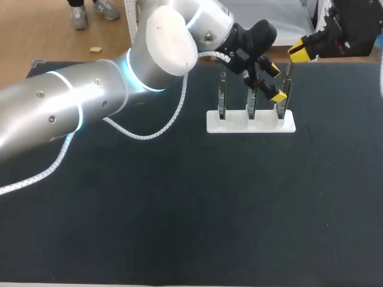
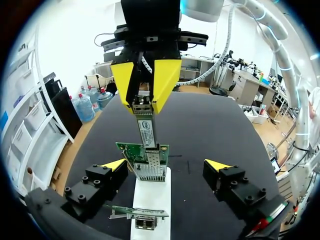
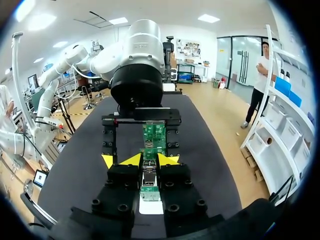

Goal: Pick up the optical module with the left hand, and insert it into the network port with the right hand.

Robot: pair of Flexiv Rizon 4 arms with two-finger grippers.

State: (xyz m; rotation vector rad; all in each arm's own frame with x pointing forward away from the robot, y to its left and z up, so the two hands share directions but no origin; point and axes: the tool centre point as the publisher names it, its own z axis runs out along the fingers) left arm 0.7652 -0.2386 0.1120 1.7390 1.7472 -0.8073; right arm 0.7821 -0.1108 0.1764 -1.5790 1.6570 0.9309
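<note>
The optical module [image 2: 145,122], a slim silver bar, hangs upright in my right gripper [image 2: 144,95], which is shut on its top end. Its lower end meets the metal port cage on the green network card [image 2: 148,159]. That card stands upright at the right end of the white stand [image 1: 251,124]. My left gripper [image 2: 165,165] is open wide, one finger on each side of this card and touching nothing. In the right wrist view the module [image 3: 149,184] sits between the shut yellow tips of the right gripper [image 3: 144,161], with the card [image 3: 154,136] just ahead.
Two more upright cards [image 1: 222,95] [image 1: 252,100] stand in the same white stand, left of the one being worked on. My big left arm [image 1: 90,101] crosses the table's rear left with a white cable [image 1: 143,134] hanging from it. The dark mat [image 1: 191,209] covers the table.
</note>
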